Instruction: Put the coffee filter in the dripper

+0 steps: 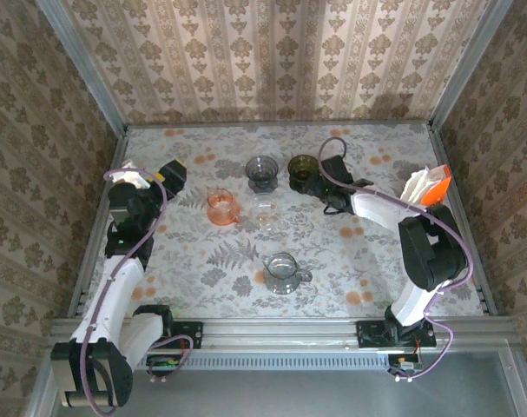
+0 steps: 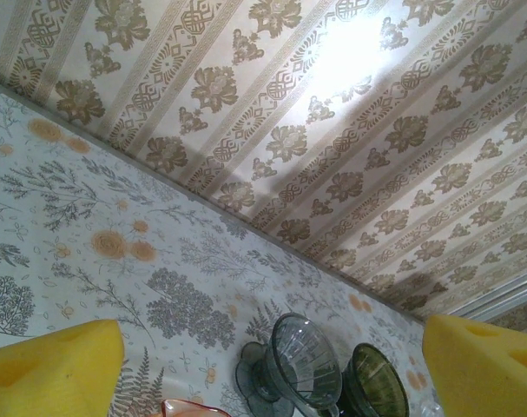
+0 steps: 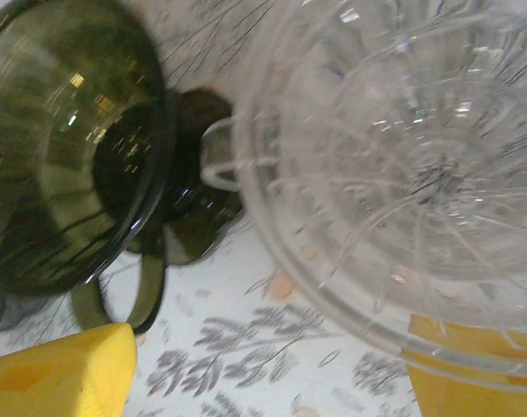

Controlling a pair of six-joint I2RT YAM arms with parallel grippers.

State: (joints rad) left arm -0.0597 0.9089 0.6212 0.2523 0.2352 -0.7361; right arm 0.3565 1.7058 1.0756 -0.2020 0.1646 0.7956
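Over on the right edge of the table [image 1: 350, 252], tucked against the right arm, is what I'm pretty sure is the coffee filter [image 1: 422, 184] supply: white papers standing on edge in an orange holder [image 1: 440, 180]. Nothing has hold of one yet. The stack leans, and its long side seems to run from near-left to far-right in the overhead view, free edge up. Too small to say more about the fold.

Right hand [image 3: 263, 382] is spread wide with nothing between the pads, moving right beside the green dripper [image 3: 63, 148] with the clear dripper [image 3: 402, 174] just beside it. Left hand [image 2: 267, 369] is also spread and empty, hovering at the left, looking across at the grey dripper [image 2: 305, 363].

What I'd worry about:
- that right hand is so close to two drippers that a swing back toward the holder could clip one and tip it
- the right arm's elbow sits just beside the holder, so a careless turn could knock the whole stack over
- thin paper in a stack means pinching two or three at once, or crumpling one
- several drippers out, mouths up, so a wrong pick is possible
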